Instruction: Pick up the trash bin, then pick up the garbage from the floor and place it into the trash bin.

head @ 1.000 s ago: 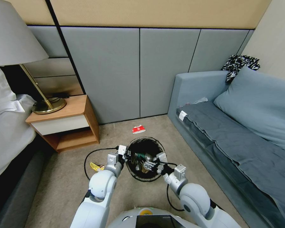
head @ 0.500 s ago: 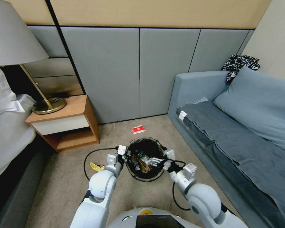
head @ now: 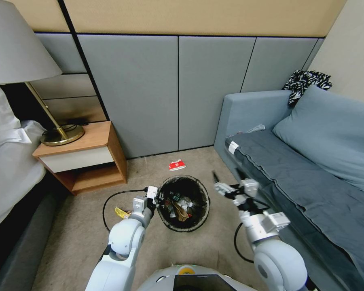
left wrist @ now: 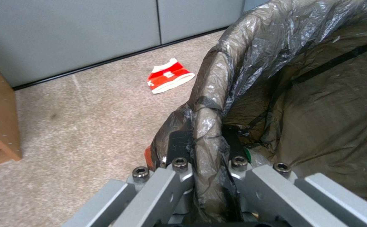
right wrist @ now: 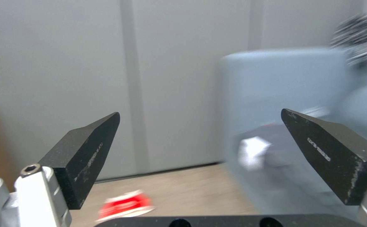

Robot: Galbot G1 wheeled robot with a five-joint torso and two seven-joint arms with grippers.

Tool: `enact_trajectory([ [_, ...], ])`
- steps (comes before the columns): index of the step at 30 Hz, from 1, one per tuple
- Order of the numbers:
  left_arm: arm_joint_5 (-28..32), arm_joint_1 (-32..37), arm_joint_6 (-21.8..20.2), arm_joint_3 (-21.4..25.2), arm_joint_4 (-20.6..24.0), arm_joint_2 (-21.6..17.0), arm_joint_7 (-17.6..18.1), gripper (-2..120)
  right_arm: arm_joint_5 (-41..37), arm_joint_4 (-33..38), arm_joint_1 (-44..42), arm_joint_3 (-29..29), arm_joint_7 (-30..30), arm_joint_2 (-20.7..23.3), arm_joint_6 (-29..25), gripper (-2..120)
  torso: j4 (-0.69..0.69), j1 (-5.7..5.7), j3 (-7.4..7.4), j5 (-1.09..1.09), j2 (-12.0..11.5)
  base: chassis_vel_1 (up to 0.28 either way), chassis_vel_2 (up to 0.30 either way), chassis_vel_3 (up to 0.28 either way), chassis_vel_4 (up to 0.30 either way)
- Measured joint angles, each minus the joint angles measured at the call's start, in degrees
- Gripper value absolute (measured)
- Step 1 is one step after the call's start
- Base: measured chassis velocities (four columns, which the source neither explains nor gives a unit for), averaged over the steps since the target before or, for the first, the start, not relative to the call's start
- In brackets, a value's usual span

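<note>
Carpet-side, left tool (left wrist: 206, 176) still clamps trash bin (head: 204, 210); right tool (head: 226, 182), now withdrawn, gapes empty.

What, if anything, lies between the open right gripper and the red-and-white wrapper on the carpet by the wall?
Nothing visible. The right gripper hangs open beside the trash bin, which the left gripper holds by its rim. Bare carpet separates it from the red-and-white wrapper.

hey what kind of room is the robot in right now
Most likely a hotel room or bedroom: a bed with white linen, a wooden nightstand carrying a lamp, and a grey sofa on carpet.
</note>
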State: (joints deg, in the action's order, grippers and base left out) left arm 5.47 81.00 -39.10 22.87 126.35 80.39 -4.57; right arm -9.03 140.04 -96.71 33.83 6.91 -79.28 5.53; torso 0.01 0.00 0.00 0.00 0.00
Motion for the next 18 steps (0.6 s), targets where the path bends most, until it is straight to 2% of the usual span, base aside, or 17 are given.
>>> enact_trajectory([
  [2,0.0,0.3,-0.2,0.4,0.3,-0.1,-0.1,1,1.6,-1.7,-2.3,3.3,-2.2,-2.3,-3.0,100,-0.01,0.00,0.00,0.00,0.0,0.000,0.000,0.000,0.000],
  [10,0.0,0.7,-0.3,1.2,0.6,-0.2,-0.3,1,4.1,-7.2,-6.9,9.7,-4.8,-6.9,-11.4,100,-0.01,0.00,0.00,0.01,0.0,0.000,0.000,0.000,0.000],
  [18,-0.1,1.0,-0.2,1.0,0.7,0.1,-0.2,1,4.2,-8.7,-8.5,11.9,-5.3,-7.8,-13.8,100,-0.01,0.00,0.00,0.01,0.0,0.000,0.000,0.000,0.000],
])
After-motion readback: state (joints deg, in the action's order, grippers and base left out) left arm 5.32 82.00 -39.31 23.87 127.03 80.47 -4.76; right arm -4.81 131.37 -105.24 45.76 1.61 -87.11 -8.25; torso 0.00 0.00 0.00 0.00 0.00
